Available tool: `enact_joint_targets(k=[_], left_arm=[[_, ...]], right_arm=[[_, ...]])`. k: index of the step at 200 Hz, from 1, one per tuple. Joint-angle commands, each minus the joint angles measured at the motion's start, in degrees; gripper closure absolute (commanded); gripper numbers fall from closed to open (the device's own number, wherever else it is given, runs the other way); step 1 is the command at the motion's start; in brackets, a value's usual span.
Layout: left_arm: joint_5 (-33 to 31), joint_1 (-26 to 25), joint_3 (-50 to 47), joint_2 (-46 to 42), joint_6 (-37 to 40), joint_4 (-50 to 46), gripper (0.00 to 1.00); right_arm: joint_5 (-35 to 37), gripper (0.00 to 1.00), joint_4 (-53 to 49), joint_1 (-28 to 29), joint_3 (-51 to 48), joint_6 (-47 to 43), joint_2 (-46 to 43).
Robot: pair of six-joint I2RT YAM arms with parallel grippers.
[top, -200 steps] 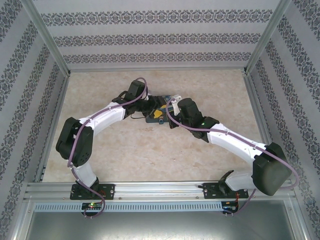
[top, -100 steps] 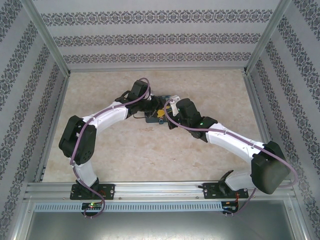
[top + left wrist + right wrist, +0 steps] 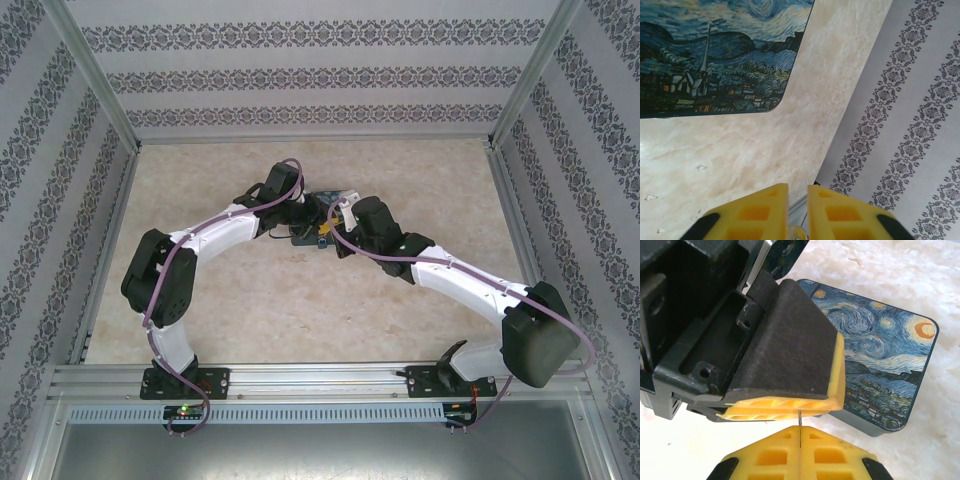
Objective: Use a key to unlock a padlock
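The two arms met over a blue tin (image 3: pixel 306 238) that lay midway between the worktop's (image 3: pixel 250 300) left and right edges, somewhat nearer its far edge than its near one. The right fingers (image 3: pixel 799 436) were clenched flat together on the key (image 3: pixel 798 421), a thin dark sliver of metal that rose from the seam between them. The key's upper end reached the underside of the left fingers (image 3: pixel 790 407), which hung just above, in front of the tin's (image 3: pixel 880 365) painted lid. From the left wrist, the left fingers (image 3: pixel 785 194) stood close together with a narrow slit between them. A bit of pale metal showed low in that slit, but I could not tell whether they gripped anything. The tin (image 3: pixel 715 55) lay beyond them on the marbled worktop (image 3: pixel 740 150).
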Motion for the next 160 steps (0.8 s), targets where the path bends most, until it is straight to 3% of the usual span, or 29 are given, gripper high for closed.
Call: enact_joint_targets(k=[1,38,60,73,97,131,160], left_arm=[[0.5,-0.6,1.1,0.8,0.1,1.9,0.87],[0.7,-0.7,1.0,1.1,0.5,1.9,1.00],[0.8,-0.7,1.1,1.3,1.2,1.9,1.00],[0.7,-0.6,1.2,1.3,2.4,2.0,1.00],[-0.3,-0.2,1.4,1.1,6.1,2.7,1.00],[-1.2,0.9,-1.3,0.4,10.0,10.8,1.00],[-1.5,1.6,-4.3,-0.4,11.7,20.9,1.00]], right_arm=[[0.6,1.00,0.3,0.5,1.9,-0.5,0.5],[0.6,1.00,0.3,0.6,2.1,-0.3,0.6],[0.7,1.00,0.1,0.5,2.4,0.2,0.5],[0.1,0.77,-0.2,-0.3,2.2,1.5,-0.4],[-6.1,0.58,1.3,-5.6,-0.1,7.7,-4.2],[-16.0,0.49,5.5,-13.2,-4.4,18.4,-9.3],[-20.9,0.48,9.3,-16.9,-7.0,27.7,-10.4]])
